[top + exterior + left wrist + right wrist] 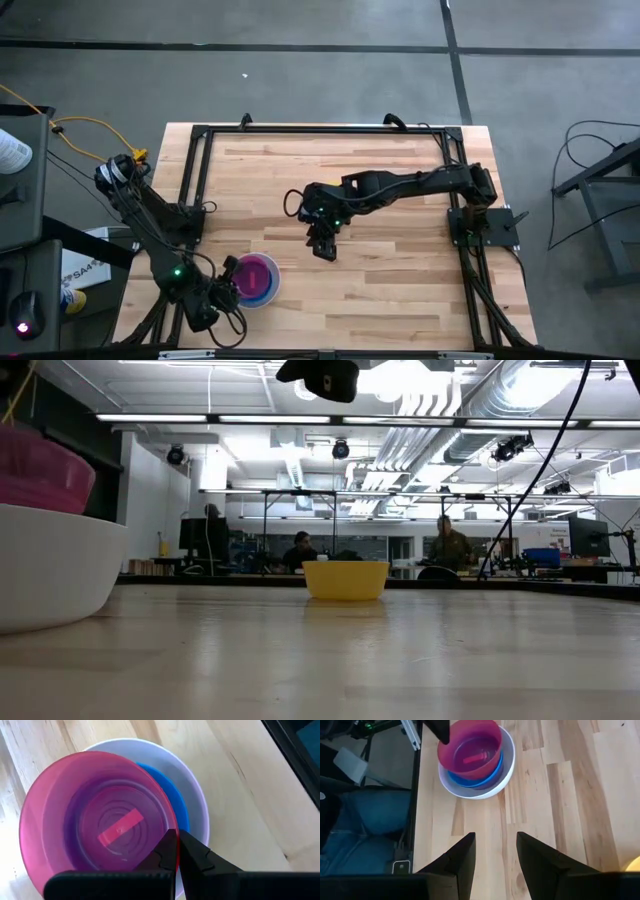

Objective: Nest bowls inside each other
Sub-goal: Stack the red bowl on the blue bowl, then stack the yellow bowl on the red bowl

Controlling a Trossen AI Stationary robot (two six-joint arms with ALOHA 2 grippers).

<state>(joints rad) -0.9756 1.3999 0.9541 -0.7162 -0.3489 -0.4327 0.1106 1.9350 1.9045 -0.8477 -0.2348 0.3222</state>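
- Left gripper had its two dark fingers closed on the rim of the pink-red bowl near the desk's front-left corner.
- Right gripper hung over the middle of the desk, its fingers spread apart with nothing between them.
- The stack sat in a white bowl, round and smooth; a blue bowl lay inside it, and a translucent pink-red bowl was held tilted on top.
- The left wrist view showed concentric rings and a small pink rectangular label on the floor of the pink-red bowl (the overhead camera showed the label as a small reddish strip).
- Only the low view showed the yellow bowl plainly, upright on the pale wood planks well apart from the stack; people sat at benches in the room behind it.
- In the right wrist view that yellow bowl was a sliver at the picture's corner.
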